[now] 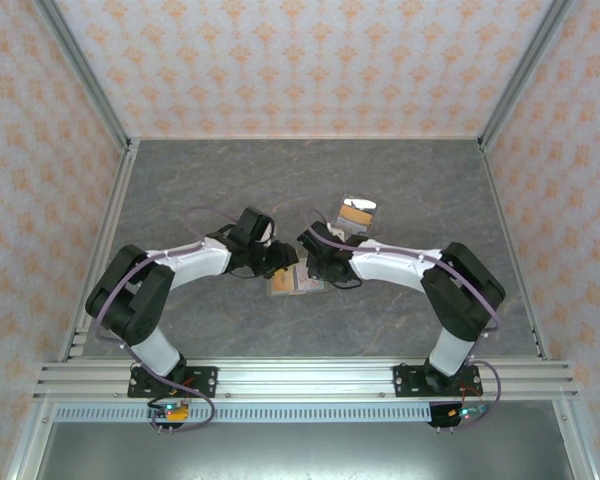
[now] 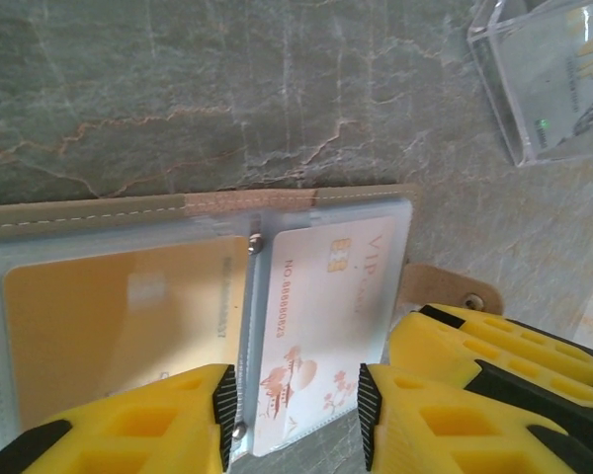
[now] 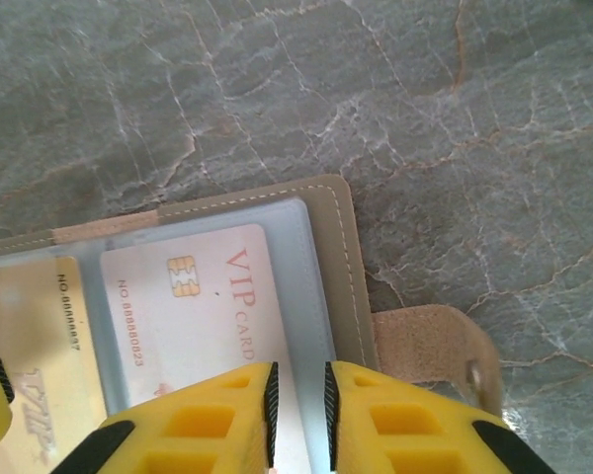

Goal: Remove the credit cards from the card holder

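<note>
The card holder (image 1: 292, 285) lies open on the table between both arms, olive-taupe border (image 2: 79, 215) (image 3: 348, 257) round clear sleeves. A pale pink VIP credit card (image 2: 321, 316) (image 3: 198, 306) sits in the sleeve nearest the brown tab (image 2: 445, 288) (image 3: 425, 341). An orange-gold card (image 2: 109, 326) (image 3: 30, 336) fills the sleeve beside it. My left gripper (image 1: 280, 262) (image 2: 298, 400) is open, its pads flanking the near end of the VIP card's sleeve. My right gripper (image 1: 320, 268) (image 3: 300, 400) hangs over that sleeve's outer margin, jaws a narrow gap apart, nothing held.
A glossy clear piece (image 1: 357, 212) (image 2: 553, 79) with tan and dark parts stands just behind the right gripper. Patterned walls and metal rails (image 1: 110, 250) enclose the grey marbled table.
</note>
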{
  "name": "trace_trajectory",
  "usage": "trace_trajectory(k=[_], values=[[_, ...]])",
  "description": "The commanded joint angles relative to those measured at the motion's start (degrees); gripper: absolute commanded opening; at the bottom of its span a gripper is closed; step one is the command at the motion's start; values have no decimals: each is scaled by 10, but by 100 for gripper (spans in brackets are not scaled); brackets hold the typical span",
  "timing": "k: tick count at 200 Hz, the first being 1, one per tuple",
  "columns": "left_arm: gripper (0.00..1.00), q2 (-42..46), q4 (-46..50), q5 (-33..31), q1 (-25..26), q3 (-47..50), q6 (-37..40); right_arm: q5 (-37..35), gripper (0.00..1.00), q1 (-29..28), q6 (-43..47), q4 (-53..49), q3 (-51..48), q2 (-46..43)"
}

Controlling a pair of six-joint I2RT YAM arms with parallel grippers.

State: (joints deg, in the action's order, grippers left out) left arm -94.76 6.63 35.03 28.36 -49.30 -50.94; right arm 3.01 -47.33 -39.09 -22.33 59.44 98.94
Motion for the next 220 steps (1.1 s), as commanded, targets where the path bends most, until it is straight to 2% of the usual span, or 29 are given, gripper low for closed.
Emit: trace_trajectory(k=[1,85,118,189,220], values=[[38,-16,3,14,5,-18,7,1,24,-1,1,-21,24,18],[36,-40,-14,23,7,-8,10,31,21,0,-1,-16,30,55],[35,-42,-42,45,7,1,2,32,21,0,-3,-19,31,61],[35,-50,-37,55,7,-1,14,34,21,1,-6,-20,30,64],[29,-42,-80,84,6,9,13,34,21,0,-8,-21,29,64]])
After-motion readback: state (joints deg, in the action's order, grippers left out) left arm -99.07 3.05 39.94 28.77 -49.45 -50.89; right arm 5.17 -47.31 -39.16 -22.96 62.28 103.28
